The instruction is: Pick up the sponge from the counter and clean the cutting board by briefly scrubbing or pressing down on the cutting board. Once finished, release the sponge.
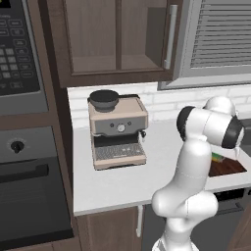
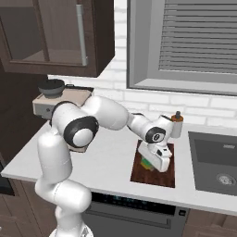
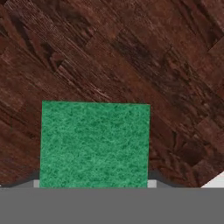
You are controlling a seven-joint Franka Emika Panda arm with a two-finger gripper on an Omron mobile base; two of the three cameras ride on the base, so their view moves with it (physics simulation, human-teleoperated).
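While the gripper [image 2: 149, 163] clamps the sponge [image 3: 95, 144], it sits directly below on the cutting board [image 3: 131, 57], mid-board.

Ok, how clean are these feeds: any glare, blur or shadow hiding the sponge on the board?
Hand view: even light, no glare, sponge sharp against the grainy cutting board. Right base view: soft and flat-lit, the gripper covers most of the sponge, a faint shadow under it. Left base view: the arm blocks the board; only a sliver of green shows.
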